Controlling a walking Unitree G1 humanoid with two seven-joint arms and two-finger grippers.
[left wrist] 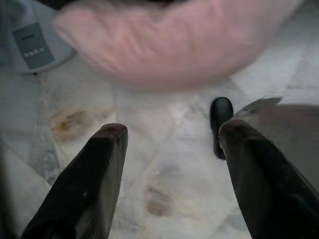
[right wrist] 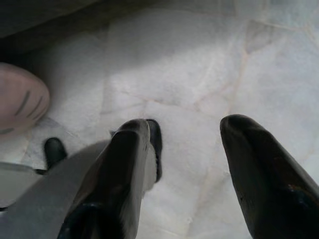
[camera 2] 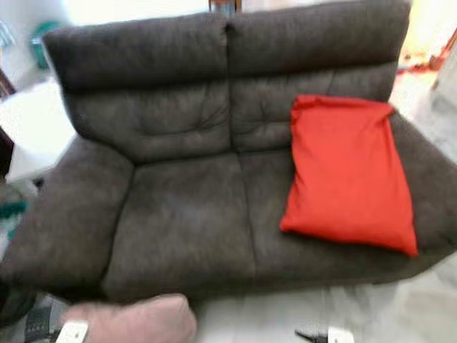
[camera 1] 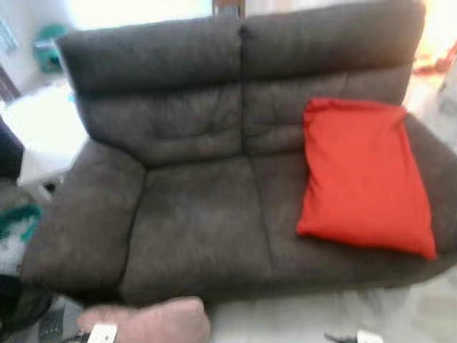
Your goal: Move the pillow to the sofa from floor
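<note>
The pink pillow (camera 1: 146,323) lies on the floor (left wrist: 164,164) in front of the sofa (camera 1: 207,214). It looks soft and light (squishy too). Grab its near edge. The left gripper (left wrist: 169,174) and right gripper (right wrist: 187,164) are wide open, holding nothing.

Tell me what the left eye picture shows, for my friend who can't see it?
A pink pillow lies on the pale floor in front of a dark brown sofa. A red pillow leans against the sofa's back on the right-hand seat. The picture is a little blurry.
</note>
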